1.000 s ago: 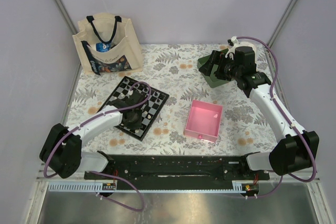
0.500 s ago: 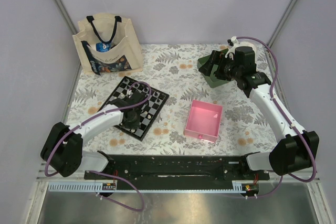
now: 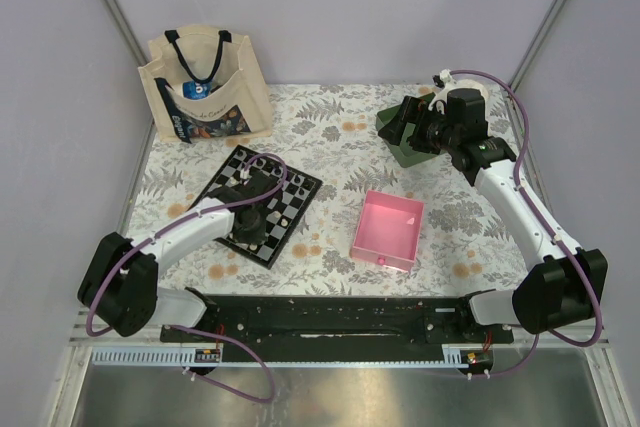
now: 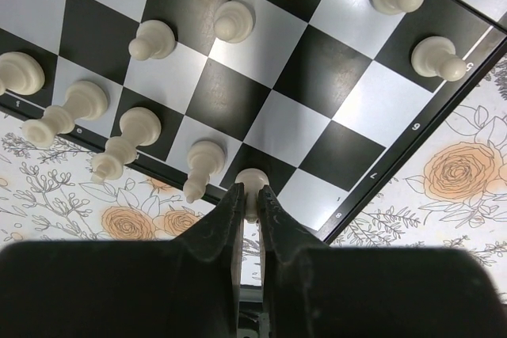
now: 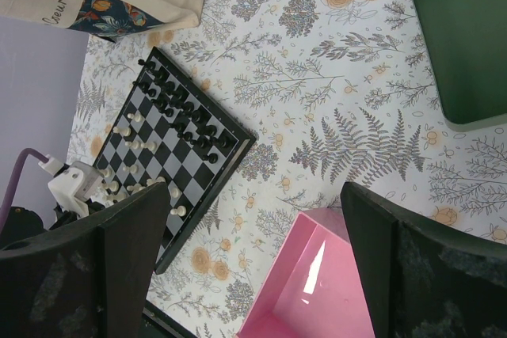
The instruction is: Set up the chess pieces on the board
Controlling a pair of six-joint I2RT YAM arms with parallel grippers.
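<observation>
**Left arm at the board's edge.** The left gripper (image 4: 250, 195), jaws pressed almost together, pinches a cream-white piece (image 4: 252, 182) by its rounded head. It does so directly beneath the wrist, over a dark square in the row of the board (image 4: 317, 61) nearest the hand. Whether the base is seated on the square or just clear of it cannot be told.

To the hand's left, four more white back-row pieces (image 4: 127, 144) stand along the same edge, the closest just beside the held one. Pawns (image 4: 234, 20) are scattered on squares ahead of the fingertips. The black pieces (image 5: 178, 108) crowd the rows on the board's far side, well beyond the hand.

The chessmen look like small, hard moulded pieces with a smooth, faintly glossy surface, a bulbous top, a narrow neck and a flared foot. They probably weigh next to nothing and would tip at a nudge. The slick round head could squirt out of a tight pinch. The neck just under the head seems the surest hold, with the approach coming straight down so the neighbour is not clipped.

The right gripper (image 5: 255, 195) hangs with its fingers (image 5: 135, 251) spread wide and nothing between them. The green tray (image 5: 467, 37) is off to its right, and the pink tray (image 5: 317, 290) is below.
</observation>
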